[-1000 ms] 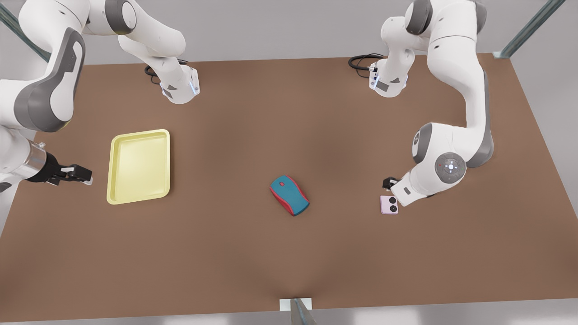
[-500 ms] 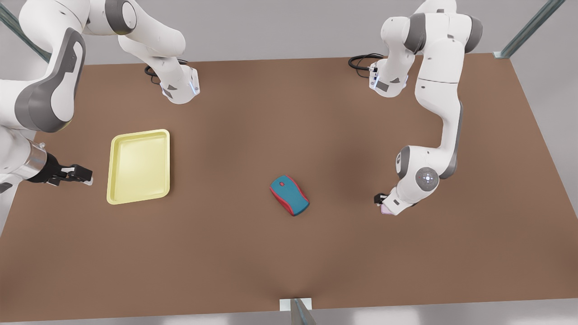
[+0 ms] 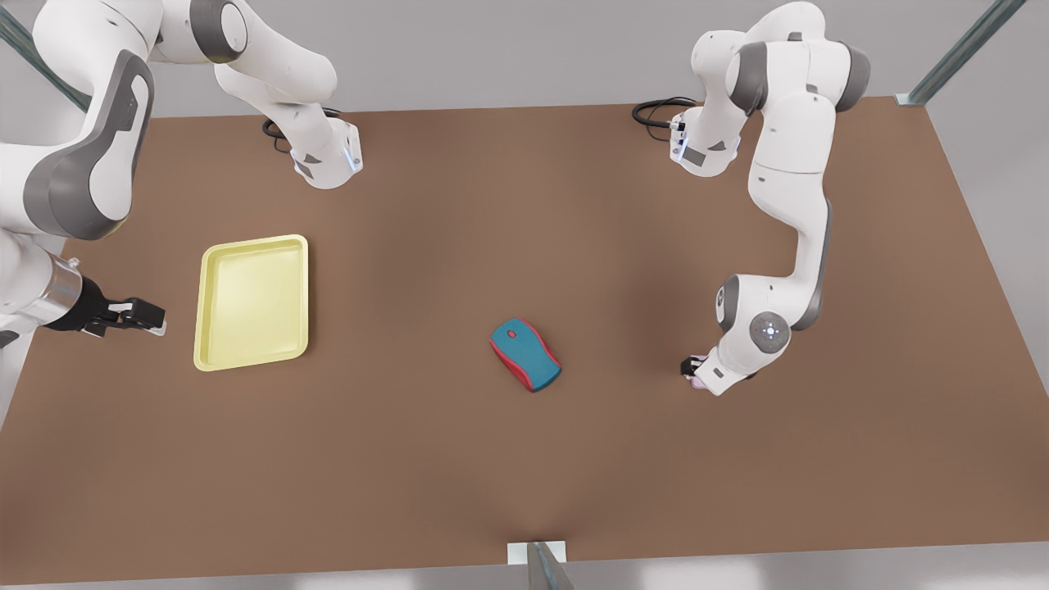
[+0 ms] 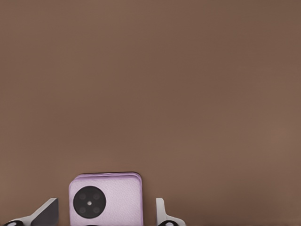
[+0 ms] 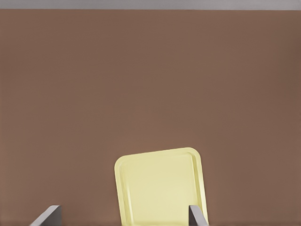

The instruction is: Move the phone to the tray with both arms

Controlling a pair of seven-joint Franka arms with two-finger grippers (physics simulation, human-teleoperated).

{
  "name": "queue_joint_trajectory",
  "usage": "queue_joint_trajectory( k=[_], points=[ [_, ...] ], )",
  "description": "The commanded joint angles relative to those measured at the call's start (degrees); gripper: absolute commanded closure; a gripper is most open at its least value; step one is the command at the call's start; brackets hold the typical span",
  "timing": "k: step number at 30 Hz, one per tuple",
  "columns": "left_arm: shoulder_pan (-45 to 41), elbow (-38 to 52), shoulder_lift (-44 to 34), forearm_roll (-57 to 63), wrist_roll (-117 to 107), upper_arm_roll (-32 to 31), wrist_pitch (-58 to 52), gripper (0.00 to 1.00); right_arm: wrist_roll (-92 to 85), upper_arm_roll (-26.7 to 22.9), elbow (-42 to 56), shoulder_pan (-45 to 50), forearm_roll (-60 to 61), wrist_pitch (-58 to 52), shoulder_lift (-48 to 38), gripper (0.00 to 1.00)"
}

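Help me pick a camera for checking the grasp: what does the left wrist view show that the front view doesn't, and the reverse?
Left wrist view: the phone's pink face and a black lens between the left gripper's open fingers, gaps either side. Front view: the tray, the mouse, and the right gripper waiting open beside the tray. Both share the brown table and the phone.

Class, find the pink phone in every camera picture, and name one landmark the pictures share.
Front view: the phone peeks out beneath the left gripper, toward the front view's right.
Left wrist view: the phone lies between the open fingers.
Right wrist view: the tray, not the phone.
Shared landmark: the brown table.
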Motion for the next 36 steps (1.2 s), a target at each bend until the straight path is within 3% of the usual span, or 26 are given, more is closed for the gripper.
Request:
queue_joint_trajectory(
  k=[1, 5, 8, 12, 17, 31, 36],
  points=[
    [0.0, 0.0, 0.5, 0.1, 1.2, 0.0, 0.3, 0.0, -0.1, 0.0, 0.0, 0.1, -0.1, 0.0, 0.0, 0.0],
    [-0.1, 0.0, 0.8, 0.1, 1.3, 0.0, -0.1, 0.0, -0.1, 0.0, 0.1, 0.0, 0.2, 0.2, 0.0, 0.0],
    [-0.1, 0.0, 1.1, 0.1, 1.3, 0.0, -0.2, 0.15, -0.1, 0.0, 0.2, 0.0, 0.2, 0.2, 0.0, 0.0],
    [-0.1, 0.1, 1.5, 0.1, 1.3, 0.0, -0.1, 0.15, -0.1, 0.1, 0.0, 0.0, 0.3, 0.2, 0.0, 0.0],
    [-0.1, 0.1, 1.5, 0.1, 1.3, 0.0, -0.1, 0.24, -0.2, -0.1, 0.2, -0.1, 0.2, 0.1, 0.0, 0.0],
    [-0.9, 1.4, 0.4, 0.0, 0.1, -0.7, -2.7, 0.25, -0.1, -0.2, 0.1, 0.0, -0.5, -0.4, -0.4, 0.0],
    [-7.1, 3.4, -1.2, 0.1, -8.2, -0.7, -6.4, 0.25, 0.2, -0.1, -6.0, 0.0, 0.1, -0.2, -5.1, 0.0]
  ],
)
